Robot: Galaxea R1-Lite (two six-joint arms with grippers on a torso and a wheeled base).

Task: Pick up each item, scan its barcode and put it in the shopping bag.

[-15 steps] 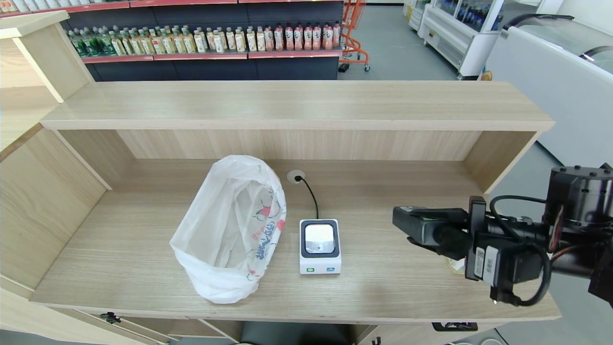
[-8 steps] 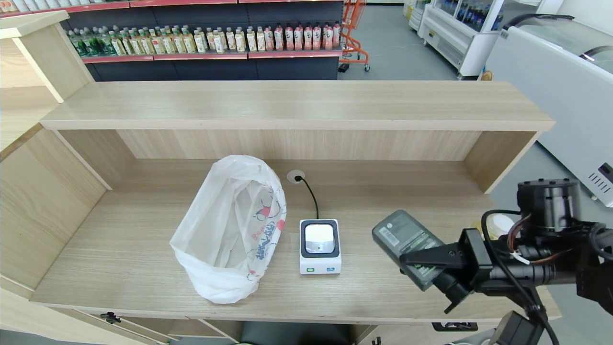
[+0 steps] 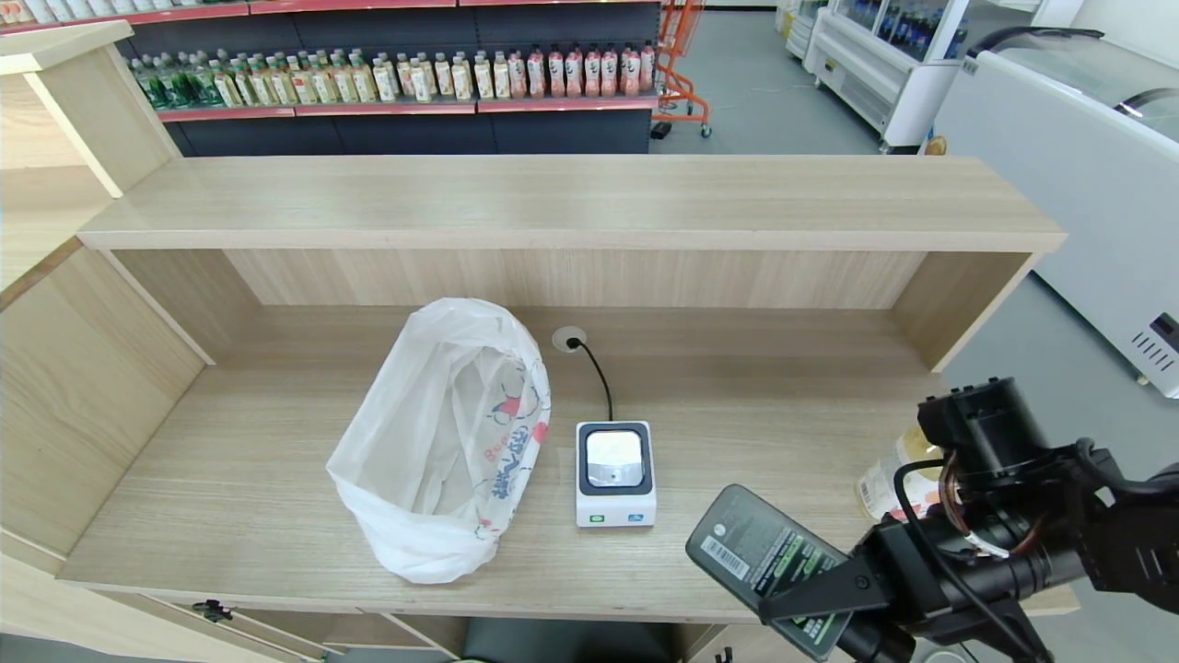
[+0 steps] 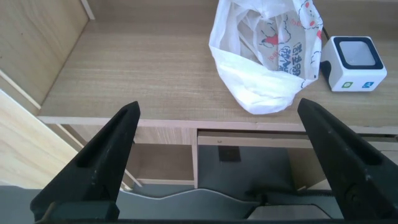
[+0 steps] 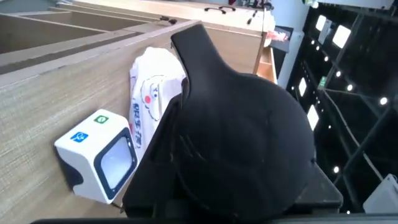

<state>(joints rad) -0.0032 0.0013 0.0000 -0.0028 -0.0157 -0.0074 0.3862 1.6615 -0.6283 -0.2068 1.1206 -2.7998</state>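
A dark flat packet (image 3: 761, 560) with a white barcode label on its upturned face hangs over the counter's front edge, right of the scanner. My right gripper (image 3: 815, 599) is shut on its lower end. In the right wrist view the packet (image 5: 249, 143) blocks most of the scene, with the white scanner (image 5: 99, 163) and the shopping bag (image 5: 155, 84) beyond it. The scanner (image 3: 615, 471) sits mid-counter, its window facing up. The white shopping bag (image 3: 447, 437) lies open to its left. My left gripper (image 4: 217, 162) is open, in front of and above the counter's edge.
A pale bottle (image 3: 886, 474) stands on the counter's right end, partly behind my right arm. The scanner's black cable (image 3: 597, 373) runs to a hole in the counter. A raised wooden ledge (image 3: 571, 198) walls the back and sides.
My right arm has drawn the packet toward the counter's front edge and slightly left, turning its barcode face upward. The bag and the scanner have not moved.
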